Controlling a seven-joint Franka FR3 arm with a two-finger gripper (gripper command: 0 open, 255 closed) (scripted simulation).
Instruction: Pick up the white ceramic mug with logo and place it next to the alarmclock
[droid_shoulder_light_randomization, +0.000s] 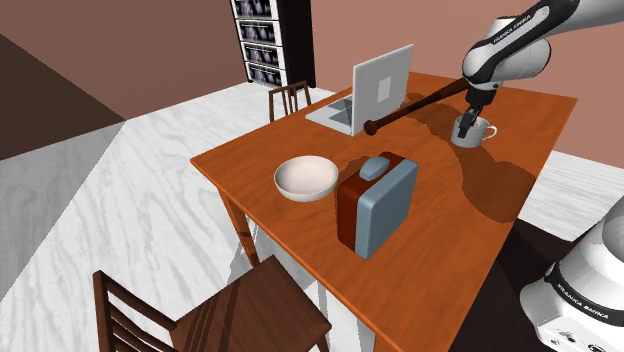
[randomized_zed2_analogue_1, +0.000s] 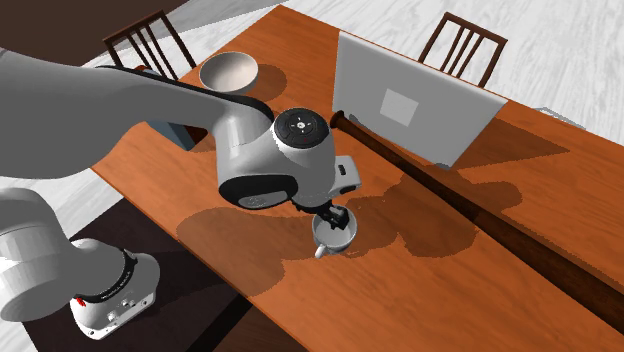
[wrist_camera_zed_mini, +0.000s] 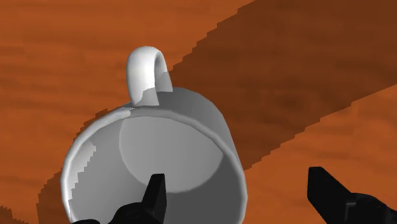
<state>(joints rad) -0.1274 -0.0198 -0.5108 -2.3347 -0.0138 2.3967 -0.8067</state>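
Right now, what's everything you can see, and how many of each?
table: one, orange-brown, on the pale floor.
mug: one, white-grey, upright on the table under the gripper.
alarm clock: one, red-brown with blue-grey front, beside the bowl.
bowl: one, white, near the table's edge.
laptop: one, grey, open, on the table.
bat: one, dark brown, lying by the laptop.
chairs: two, dark wood, around the table.
shelf: one, black, beyond the table.
arm: one, white, over the table.
gripper: one, black, open, one finger inside the mug, one outside.
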